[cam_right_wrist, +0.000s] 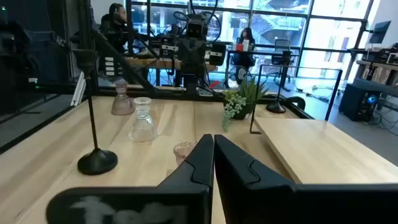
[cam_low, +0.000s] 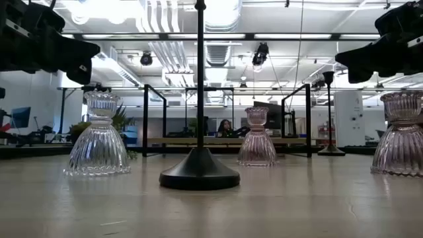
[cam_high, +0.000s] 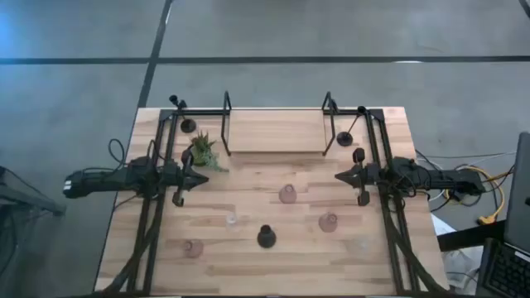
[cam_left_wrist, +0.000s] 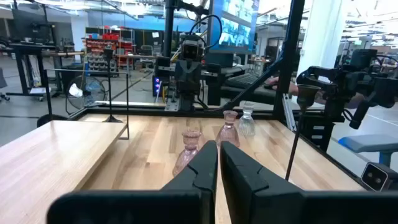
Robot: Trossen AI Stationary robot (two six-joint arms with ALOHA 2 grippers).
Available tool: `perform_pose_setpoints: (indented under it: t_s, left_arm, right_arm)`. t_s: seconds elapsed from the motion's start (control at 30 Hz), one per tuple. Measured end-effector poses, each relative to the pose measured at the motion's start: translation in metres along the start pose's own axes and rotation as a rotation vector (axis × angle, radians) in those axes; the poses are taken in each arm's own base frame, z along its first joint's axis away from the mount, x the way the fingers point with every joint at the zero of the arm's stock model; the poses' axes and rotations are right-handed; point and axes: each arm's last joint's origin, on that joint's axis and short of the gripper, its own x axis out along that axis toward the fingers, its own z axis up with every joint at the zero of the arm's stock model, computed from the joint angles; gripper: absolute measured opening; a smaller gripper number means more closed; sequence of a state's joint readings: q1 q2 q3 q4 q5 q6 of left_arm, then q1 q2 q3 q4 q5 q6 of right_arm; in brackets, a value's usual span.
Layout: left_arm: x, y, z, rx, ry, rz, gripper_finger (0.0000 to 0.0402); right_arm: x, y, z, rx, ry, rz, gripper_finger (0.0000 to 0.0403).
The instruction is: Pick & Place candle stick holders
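Note:
One slim black stemmed holder (cam_high: pixel 265 237) stands on its round base at the table's near middle, and it also shows in the low view (cam_low: pixel 199 170). Two more black ones stand at the far left (cam_high: pixel 188 126) and the far right (cam_high: pixel 344 138). Pink glass holders (cam_high: pixel 287 194) (cam_high: pixel 328 222) (cam_high: pixel 193 247) and clear ones (cam_high: pixel 232 219) (cam_high: pixel 360 244) stand upright, spread over the near half. My left gripper (cam_high: pixel 197 178) hovers shut at the left. My right gripper (cam_high: pixel 338 175) hovers shut at the right. Both are empty and point toward the table's middle.
A small spiky green plant (cam_high: pixel 203 151) stands just beyond my left gripper. A raised wooden shelf (cam_high: pixel 273 132) with black metal rails fills the far middle. Black frame posts run along both side edges. People sit at desks in the room behind.

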State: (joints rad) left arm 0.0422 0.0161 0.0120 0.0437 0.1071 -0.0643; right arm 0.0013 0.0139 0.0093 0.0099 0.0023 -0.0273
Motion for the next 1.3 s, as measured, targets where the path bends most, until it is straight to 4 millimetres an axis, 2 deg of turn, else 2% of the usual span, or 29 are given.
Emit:
perform_pose_setpoints:
  t_s: [0.97,1.3]
  left_arm:
    - [0.0000,0.0000,0.0000,0.000,0.000,0.000,0.0023]
    - [0.0000,0.0000,0.0000,0.000,0.000,0.000,0.0023]
  right_arm:
    - [0.0000,0.0000,0.0000,-0.006,0.000,-0.001,0.0008]
    - [-0.0003,-0.0042,0.0022,-0.404,0.009,-0.146,0.0008]
